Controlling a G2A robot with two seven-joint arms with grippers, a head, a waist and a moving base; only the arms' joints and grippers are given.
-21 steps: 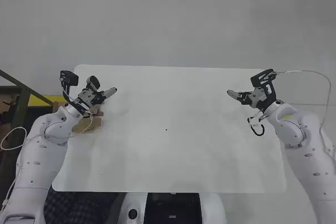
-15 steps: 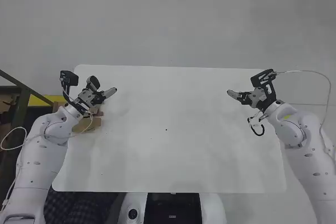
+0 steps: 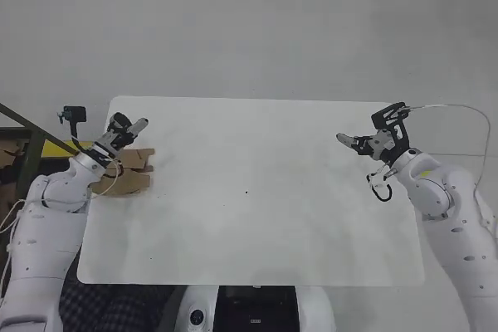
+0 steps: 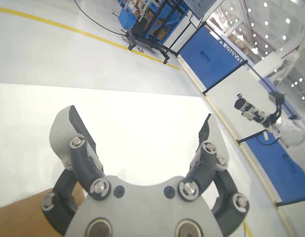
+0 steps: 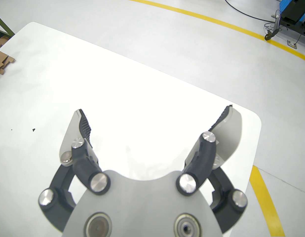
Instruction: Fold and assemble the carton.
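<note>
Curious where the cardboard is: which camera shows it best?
Top view: the cardboard lies at the table edge, partly under the left arm. Left wrist view shows a brown corner; right wrist view, a far piece.

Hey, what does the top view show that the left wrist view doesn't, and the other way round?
The top view adds the table's whole outline, a small dark speck near its middle, and how the flat cardboard overlaps the table's left edge. The left wrist view adds the room behind: a blue rack, a blue panel and a yellow floor line. Both show the left gripper, jaws open, by the cardboard, and the right gripper far across the table.
</note>
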